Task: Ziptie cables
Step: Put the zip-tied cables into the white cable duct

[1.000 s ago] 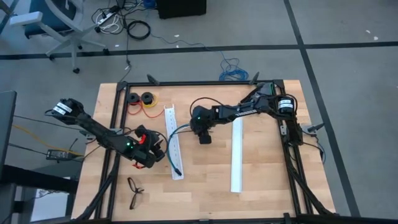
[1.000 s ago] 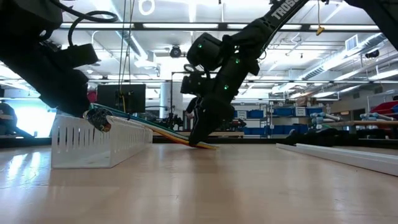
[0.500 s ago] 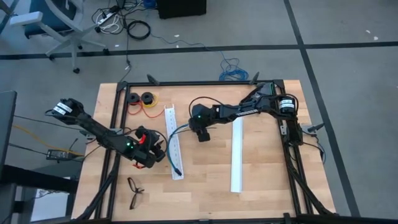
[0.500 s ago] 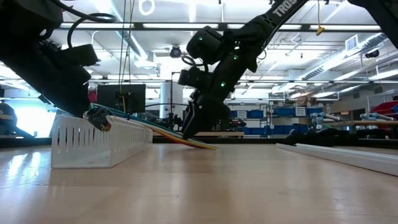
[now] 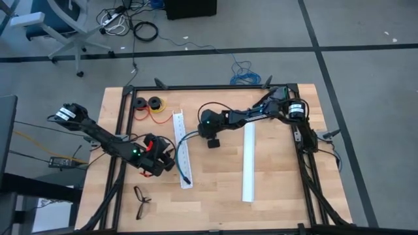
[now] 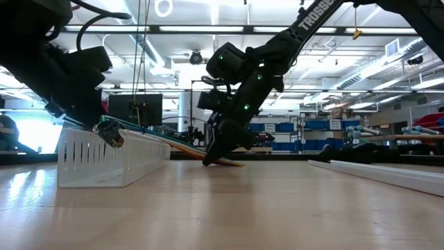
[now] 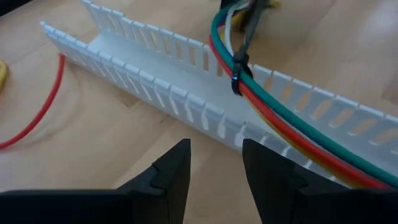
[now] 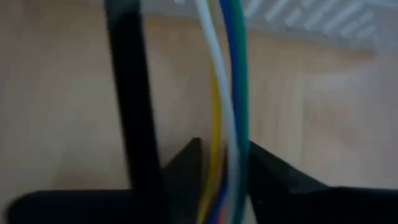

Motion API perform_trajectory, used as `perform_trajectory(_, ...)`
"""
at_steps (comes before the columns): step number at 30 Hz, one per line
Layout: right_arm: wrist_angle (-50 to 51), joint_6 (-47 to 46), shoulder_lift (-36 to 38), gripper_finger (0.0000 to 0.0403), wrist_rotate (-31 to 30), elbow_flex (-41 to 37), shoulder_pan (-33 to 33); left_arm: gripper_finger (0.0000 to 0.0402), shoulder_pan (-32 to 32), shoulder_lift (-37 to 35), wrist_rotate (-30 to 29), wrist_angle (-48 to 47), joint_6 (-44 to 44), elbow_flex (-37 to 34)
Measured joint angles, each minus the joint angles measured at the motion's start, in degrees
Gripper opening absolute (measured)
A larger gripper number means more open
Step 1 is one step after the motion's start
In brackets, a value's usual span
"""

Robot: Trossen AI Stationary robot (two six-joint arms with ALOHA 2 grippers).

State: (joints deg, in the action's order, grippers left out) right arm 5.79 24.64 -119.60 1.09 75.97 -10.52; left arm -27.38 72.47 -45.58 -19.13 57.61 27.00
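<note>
Fingers of my right gripper are closing around the cables mid-frame, the ziptie just left of them; I should finish closing on them. My left gripper, lower middle, stands half open and empty near the white rail carrying the bundle.

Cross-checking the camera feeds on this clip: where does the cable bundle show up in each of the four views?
High view: the cables arc across the white slotted rail, between both grippers.
Low view: they slope from the rail top down to the table by the right gripper.
Left wrist view: they cross the rail diagonally.
Right wrist view: they run between that gripper's fingers, beside a black strip.
Shared landmark: the white slotted rail.
</note>
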Motion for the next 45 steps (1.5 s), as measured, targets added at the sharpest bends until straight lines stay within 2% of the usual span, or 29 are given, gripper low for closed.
perform_trajectory(3,0.47,0.09,0.58,0.0027,-0.65,0.24,-0.54,0.0156,0.00,0.00,0.08,0.11,0.00,0.00)
perform_trajectory(5,1.84,0.21,0.64,0.0013,-0.90,1.29,-0.80,0.0156,0.00,0.00,0.06,0.28,0.00,0.00)
perform_trajectory(10,7.07,2.45,0.71,0.0032,-4.96,6.02,-0.84,0.0156,0.00,0.00,0.06,0.28,-0.05,0.00)
perform_trajectory(13,10.10,3.98,0.73,0.0024,-6.53,9.88,-0.53,0.0156,0.00,0.06,0.03,0.30,-0.07,0.00)
perform_trajectory(17,14.56,6.39,0.78,0.0009,-12.99,15.35,0.47,0.0156,0.00,0.39,0.01,0.53,-0.07,0.00)
perform_trajectory(22,15.22,8.22,0.90,0.0022,-15.50,18.19,1.25,0.0156,0.00,1.99,-0.03,1.37,-0.09,0.00)
perform_trajectory(26,15.57,9.03,0.90,0.0015,-24.56,18.45,1.79,0.0156,0.00,3.41,-0.02,2.24,-0.09,0.00)
perform_trajectory(29,17.02,9.50,0.90,0.0010,-28.28,18.45,2.16,0.0156,0.00,4.24,-0.01,2.20,-0.05,0.00)
perform_trajectory(35,18.61,9.49,0.79,0.0019,-26.93,18.45,2.18,0.0156,0.00,4.81,-0.82,3.65,-0.20,0.00)
perform_trajectory(45,19.25,8.93,0.75,0.0032,-22.90,18.45,2.16,0.0156,0.03,4.81,-7.90,7.02,-2.55,0.00)
